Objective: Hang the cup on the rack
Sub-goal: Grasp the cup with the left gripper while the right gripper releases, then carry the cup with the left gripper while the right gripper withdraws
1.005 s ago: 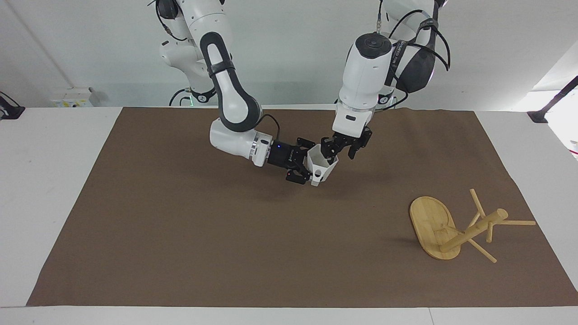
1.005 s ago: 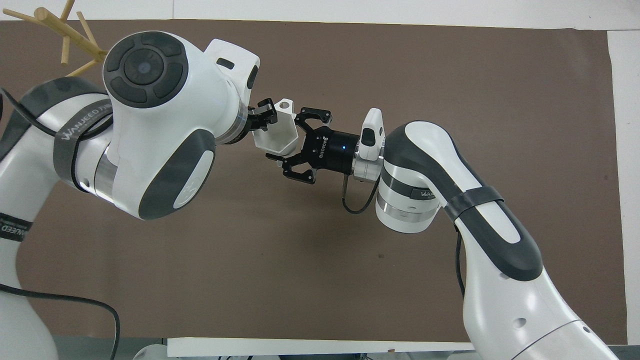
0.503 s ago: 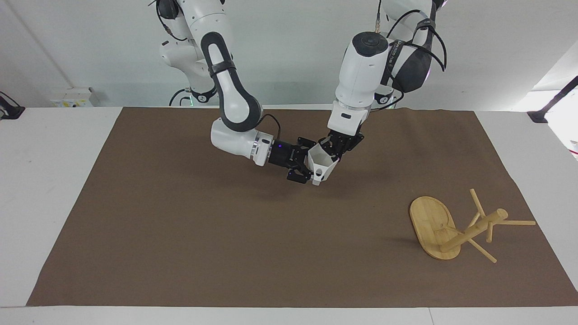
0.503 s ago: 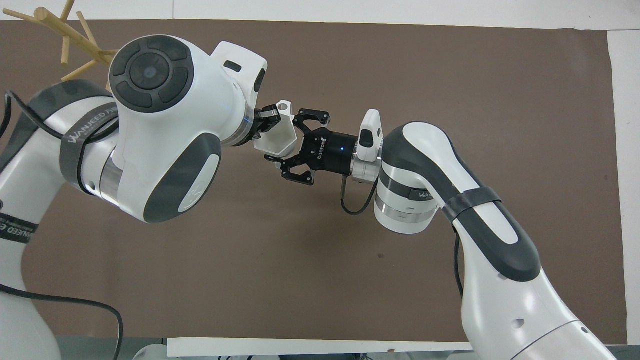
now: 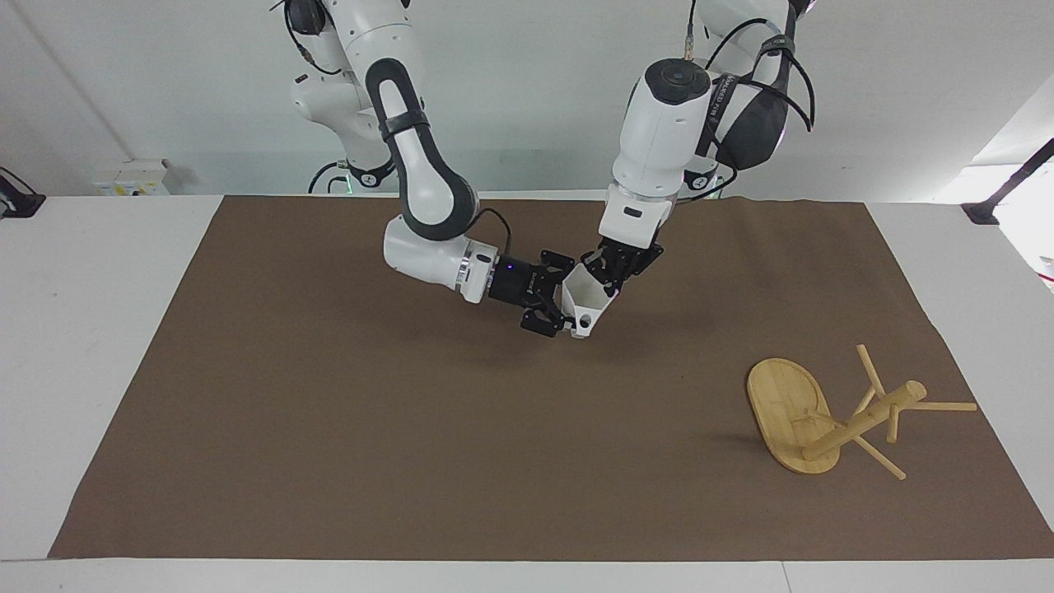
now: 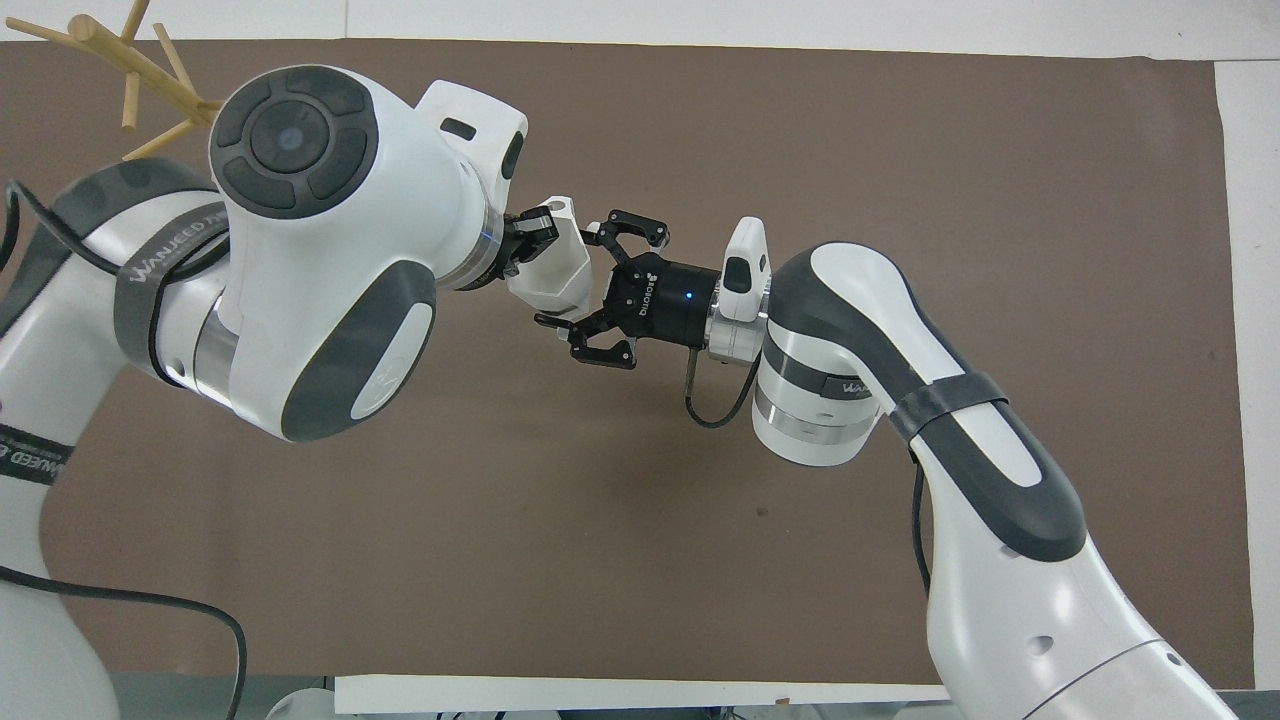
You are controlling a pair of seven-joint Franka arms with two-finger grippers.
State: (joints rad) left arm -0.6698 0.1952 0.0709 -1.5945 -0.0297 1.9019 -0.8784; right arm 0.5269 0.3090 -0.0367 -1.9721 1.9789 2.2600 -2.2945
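Note:
The white faceted cup (image 5: 586,296) hangs tilted in the air over the middle of the brown mat, held by my left gripper; it also shows in the overhead view (image 6: 550,270). My left gripper (image 5: 613,272) comes down from above and is shut on the cup's rim (image 6: 530,235). My right gripper (image 5: 561,298) comes in from the side with its fingers spread wide around the cup's body (image 6: 570,275), touching it. The bamboo rack (image 5: 865,416) stands upright on the mat toward the left arm's end, farther from the robots than the cup. Only its post and pegs (image 6: 130,60) show overhead.
The brown mat (image 5: 329,412) covers most of the white table (image 5: 82,329). The rack's oval base (image 5: 782,403) lies flat on the mat, pegs pointing out from the post.
My left gripper has come down and shut on the cup's rim. The cup has tilted a little. The right gripper has stayed around it.

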